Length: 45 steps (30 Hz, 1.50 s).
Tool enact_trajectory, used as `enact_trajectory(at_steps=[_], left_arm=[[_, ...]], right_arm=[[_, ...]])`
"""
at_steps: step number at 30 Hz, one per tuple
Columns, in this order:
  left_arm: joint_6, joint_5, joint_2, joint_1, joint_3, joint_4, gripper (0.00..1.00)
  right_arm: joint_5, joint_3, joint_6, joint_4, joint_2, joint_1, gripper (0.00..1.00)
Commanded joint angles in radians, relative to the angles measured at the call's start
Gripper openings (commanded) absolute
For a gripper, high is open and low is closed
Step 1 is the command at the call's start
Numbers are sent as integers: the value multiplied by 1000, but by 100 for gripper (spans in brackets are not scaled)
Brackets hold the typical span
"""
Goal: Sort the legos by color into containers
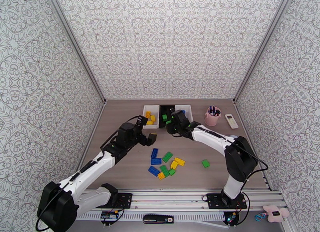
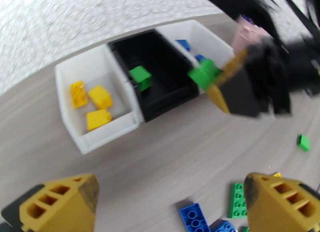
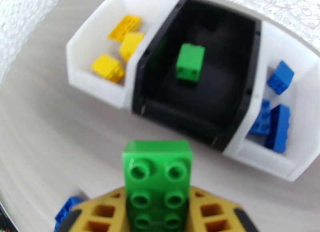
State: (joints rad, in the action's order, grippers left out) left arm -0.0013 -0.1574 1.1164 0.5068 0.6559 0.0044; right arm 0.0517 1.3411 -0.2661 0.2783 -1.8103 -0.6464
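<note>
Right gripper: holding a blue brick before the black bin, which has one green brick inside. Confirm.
Wrong colour: the held brick in the right gripper is green, not blue, as the right wrist view shows. It is before the black bin, which has one green brick inside.

VISIBILITY | green studded plastic brick: lower end cut by right wrist view's bottom edge | right gripper: finger bases cropped there; blurred in left wrist view | pink cup: largely hidden behind it | left gripper: finger bases cropped | blue studded plastic brick: near end cropped | black open-top plastic bin: right side covered from above
</note>
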Motion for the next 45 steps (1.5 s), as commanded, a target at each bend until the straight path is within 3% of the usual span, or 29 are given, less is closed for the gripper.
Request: enact_trajectory(at_steps=[1, 19, 25, 29, 32, 39, 45], left_arm=[[105, -41, -14, 38, -59, 177, 100], [118, -26, -35, 110, -116, 194, 99], [127, -21, -43, 111, -119, 180, 100], [135, -14, -49, 110, -128, 171, 100], [145, -12, -59, 108, -135, 165, 100], [151, -12, -83, 94, -150, 145, 99], [174, -31, -113, 84, -162, 121, 100]], right_arm=[[27, 93, -4, -49, -81, 26, 17], [54, 539, 75, 4, -478, 80, 21], [41, 627, 94, 47, -490, 84, 40], [18, 576, 88, 38, -428, 83, 57], [1, 488, 82, 9, -355, 83, 65], [-38, 211, 76, -84, -144, 78, 77], [-63, -3, 124, -42, 29, 74, 83]])
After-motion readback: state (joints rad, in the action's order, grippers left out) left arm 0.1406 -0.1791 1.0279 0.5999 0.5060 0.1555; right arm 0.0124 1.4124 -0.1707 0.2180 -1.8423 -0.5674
